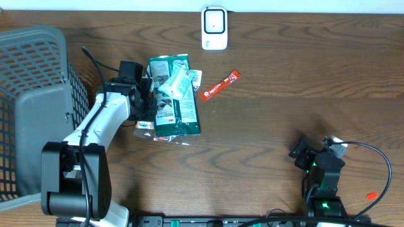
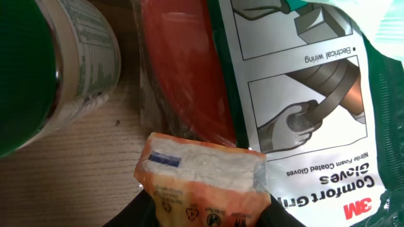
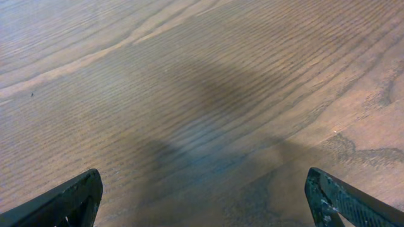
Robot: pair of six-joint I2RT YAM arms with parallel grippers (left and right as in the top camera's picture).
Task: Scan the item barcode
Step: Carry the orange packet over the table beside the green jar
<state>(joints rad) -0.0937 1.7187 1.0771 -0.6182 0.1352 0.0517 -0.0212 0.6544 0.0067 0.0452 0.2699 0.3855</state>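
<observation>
overhead faces straight down — both wrists close, low; left shares glove pack (image 1: 183, 116) (image 2: 297, 75).

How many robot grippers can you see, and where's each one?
2. The left gripper is at the left edge of the item pile, gripping an orange packet. The right gripper hangs open over bare table, front right. None seems hidden.
</observation>
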